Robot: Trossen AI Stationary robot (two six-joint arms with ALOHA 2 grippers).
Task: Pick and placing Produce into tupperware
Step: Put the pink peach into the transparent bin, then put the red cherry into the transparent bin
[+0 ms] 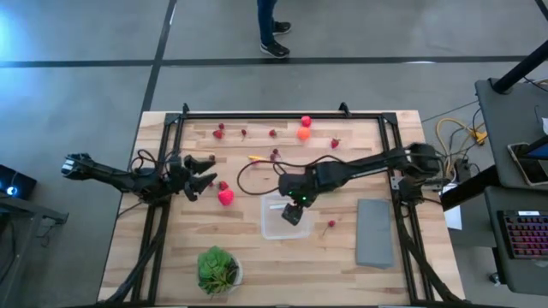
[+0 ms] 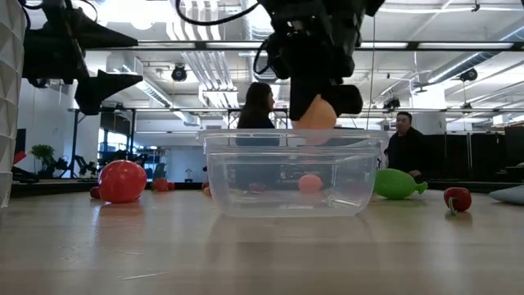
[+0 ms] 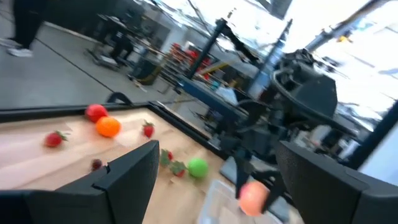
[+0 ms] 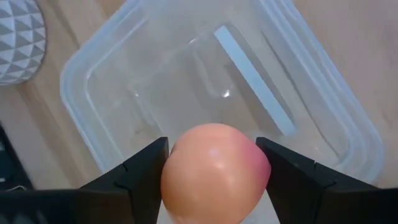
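your left end effector [image 1: 199,174] waits over the left side of the tabletop [image 1: 171,257], fingers apart and empty, beside a big red piece [image 1: 225,198]; it looks parked there to keep clear of the container. move right and your right end effector [image 4: 211,171] is clamped on a peach-coloured fruit [image 4: 214,171], held directly above the open tupperware [image 4: 205,87] so a release should drop it inside. the tupperware itself looks empty. the rest of the produce lies scattered across the table. from overhead, your arm hides the fruit. the low view shows the fruit above the rim, but you cannot judge how high, and the small piece seen through the wall may sit behind it.
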